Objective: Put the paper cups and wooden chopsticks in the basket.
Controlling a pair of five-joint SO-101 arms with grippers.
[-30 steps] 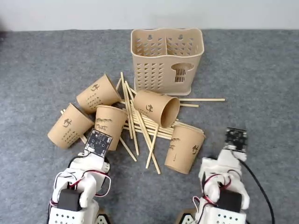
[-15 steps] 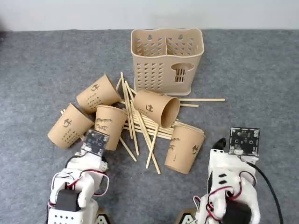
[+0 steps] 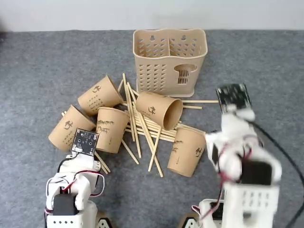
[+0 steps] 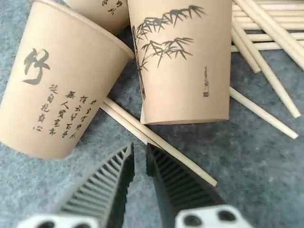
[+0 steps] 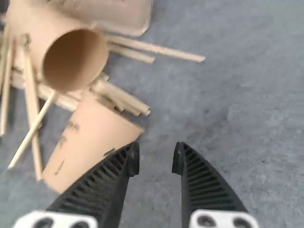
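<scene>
The beige basket stands upright at the back of the table. Several paper cups lie in front of it over scattered wooden chopsticks. My left gripper is shut and empty, just short of a pair of chopsticks, between a cup with writing and a cup with a bamboo print. My right gripper is open and empty above bare mat, beside the rightmost cup. Beyond it lies a cup with its mouth open.
The grey mat covers the table, with free room right of the basket and along the left. Two chopsticks stick out to the right from behind the open-mouthed cup, in front of the basket's foot. The right arm stands raised right of the cups.
The right arm has lifted and swung forward toward the space right of the basket. The left arm has edged forward and left toward the cups.
</scene>
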